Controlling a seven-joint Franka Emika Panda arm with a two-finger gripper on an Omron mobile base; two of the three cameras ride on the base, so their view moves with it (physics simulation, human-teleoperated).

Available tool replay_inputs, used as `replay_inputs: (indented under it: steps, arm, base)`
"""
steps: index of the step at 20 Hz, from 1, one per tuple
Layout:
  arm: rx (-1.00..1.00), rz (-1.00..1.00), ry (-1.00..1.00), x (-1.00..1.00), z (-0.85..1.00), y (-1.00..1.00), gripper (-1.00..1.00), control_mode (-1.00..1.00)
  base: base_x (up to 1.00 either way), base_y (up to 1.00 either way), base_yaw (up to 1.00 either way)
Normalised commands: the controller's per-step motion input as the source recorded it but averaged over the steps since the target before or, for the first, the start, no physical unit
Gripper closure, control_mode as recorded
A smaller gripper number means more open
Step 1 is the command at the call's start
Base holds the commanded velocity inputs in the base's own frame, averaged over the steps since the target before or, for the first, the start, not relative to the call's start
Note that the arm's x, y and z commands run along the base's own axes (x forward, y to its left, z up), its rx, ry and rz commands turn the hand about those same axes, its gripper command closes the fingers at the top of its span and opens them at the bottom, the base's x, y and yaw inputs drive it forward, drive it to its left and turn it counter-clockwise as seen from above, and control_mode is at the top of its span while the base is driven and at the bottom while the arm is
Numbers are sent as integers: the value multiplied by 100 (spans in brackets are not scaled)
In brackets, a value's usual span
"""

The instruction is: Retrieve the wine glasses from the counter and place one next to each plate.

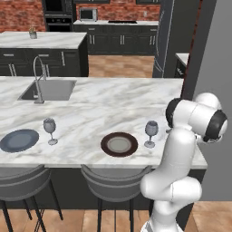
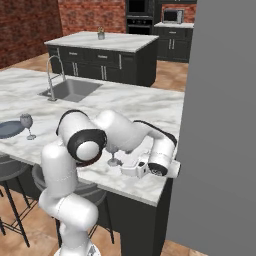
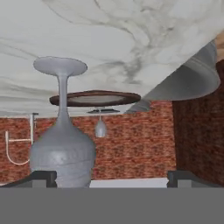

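Two wine glasses stand on the white marble desk [image 1: 90, 118]. In the left base view, one glass [image 1: 50, 130] stands just beside the blue-grey plate [image 1: 19, 140], at its 3 o'clock. The other glass [image 1: 151, 133] stands just beside the brown-rimmed plate [image 1: 119, 144], also at its 3 o'clock. A sink [image 1: 49, 89] with a tap sits at 11 o'clock on the desk. The hand view is upside down. The near glass [image 3: 63, 148] shows big at 8 o'clock, close to the left finger [image 3: 41, 177]. The jaws are wide apart and hold nothing.
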Motion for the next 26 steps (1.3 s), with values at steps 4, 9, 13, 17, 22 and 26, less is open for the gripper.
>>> replay_inputs:
  steps: [4,9,13,17,22,26]
  arm:
    - [0,-3,-10,-57,100,3,-100,-100]
    - [0,-3,-8,-50,100,12,-100,-100]
    - [-2,-1,-12,-62,100,20,-100,-100]
    - [-9,-2,-14,-70,100,42,-100,-100]
    - [-13,0,-27,-92,94,48,-100,-100]
    - [-12,0,-28,-100,79,41,-100,-100]
  base:
    - [0,0,0]
    - [0,0,0]
    - [0,0,0]
    - [0,0,0]
    - [0,0,0]
    - [0,0,0]
